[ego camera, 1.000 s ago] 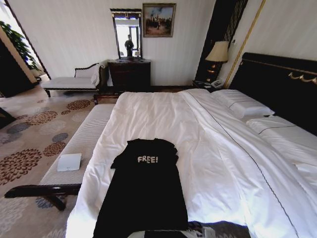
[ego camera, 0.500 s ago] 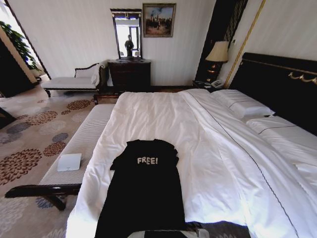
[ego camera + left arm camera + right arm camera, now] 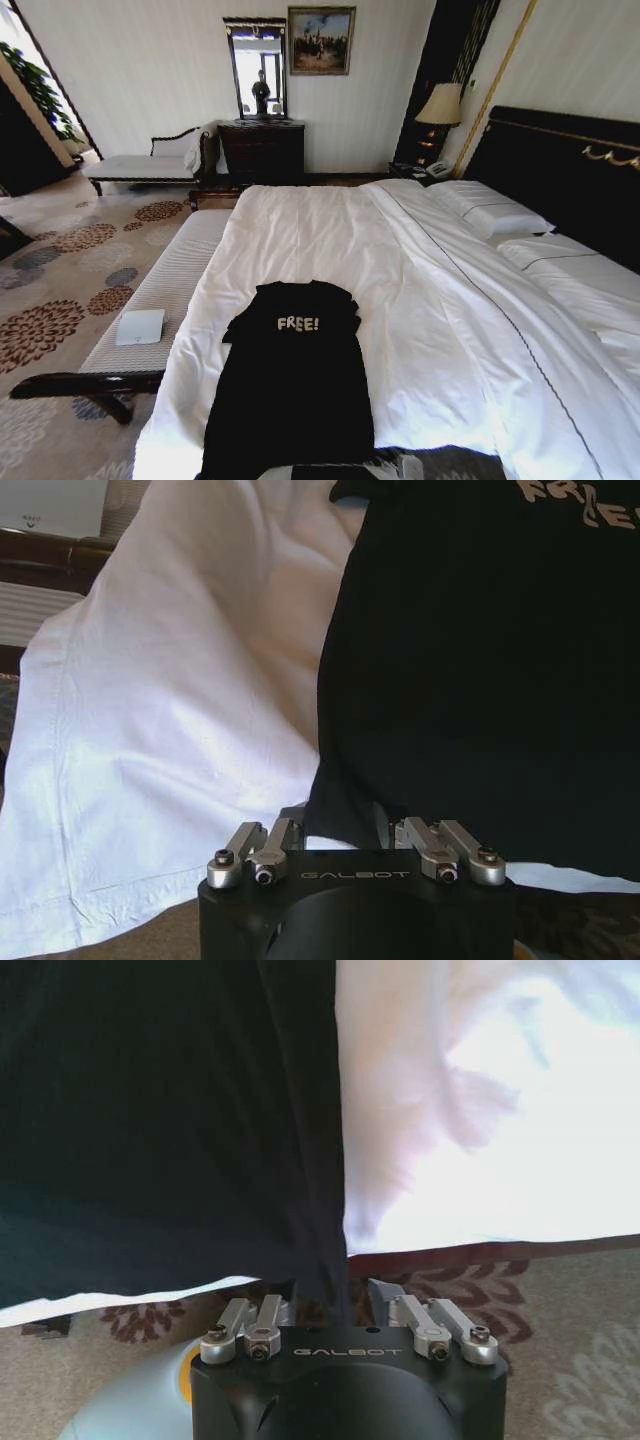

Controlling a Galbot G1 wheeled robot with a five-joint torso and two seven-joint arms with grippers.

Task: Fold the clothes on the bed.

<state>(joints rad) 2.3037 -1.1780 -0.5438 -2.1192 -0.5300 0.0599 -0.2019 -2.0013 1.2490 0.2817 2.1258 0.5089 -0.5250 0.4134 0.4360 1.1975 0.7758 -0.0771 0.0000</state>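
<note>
White bed (image 3: 420, 300) holds black T-shirt (image 3: 290, 400) printed "FREE!".

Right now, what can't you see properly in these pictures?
- Head view: the T-shirt's bottom hem is cut off by the picture's lower edge.
- Left wrist view: the shirt's print is cut off by the picture's edge.
- Right wrist view: the shirt is cut off by the picture's left edge.

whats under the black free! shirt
The black T-shirt lies on the bed's white duvet, which shows all around it. Whatever lies beneath the fabric is covered.
</note>
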